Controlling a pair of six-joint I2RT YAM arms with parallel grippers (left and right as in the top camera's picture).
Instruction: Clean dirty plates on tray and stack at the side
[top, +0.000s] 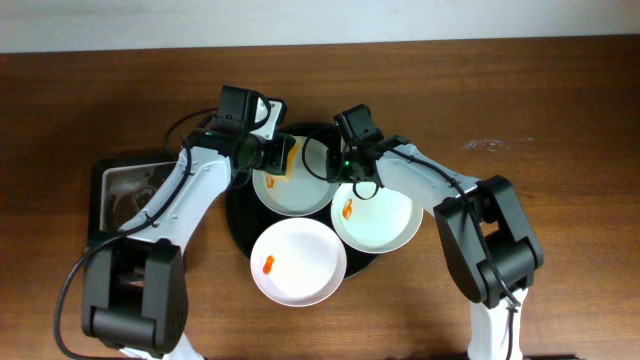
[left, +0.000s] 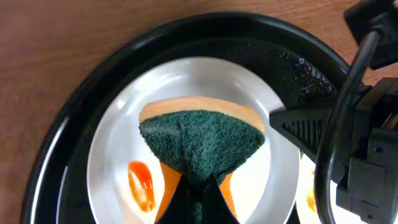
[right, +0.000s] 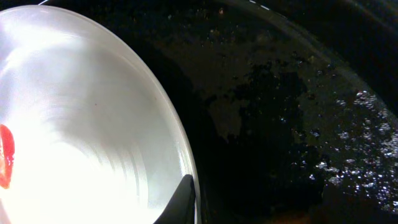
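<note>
White, round, shallow plates, three of them, lie on the large round glossy black tray (top: 238, 222) at the middle of the overhead frame. The upper plate (top: 300, 195) sits toward the top, the right plate (top: 388, 228) overhangs the tray's right rim, and the lower plate (top: 300, 268) overhangs its bottom edge. Each carries a small orange smear (left: 141, 185).

The left gripper (left: 199, 198) is pinching a green-topped orange sponge (left: 202, 140), which is held over the upper plate just right of its smear. The right gripper (top: 347, 172) sits just beside that plate's right rim. Its one visible black fingertip (right: 185, 202) lies at a plate's edge, and the gripper is pressed together.

Droplets speckle the tray's bare surface. A smaller rectangular black tray (top: 112, 180) stands at the left on the brown wooden bench (top: 560, 120).
</note>
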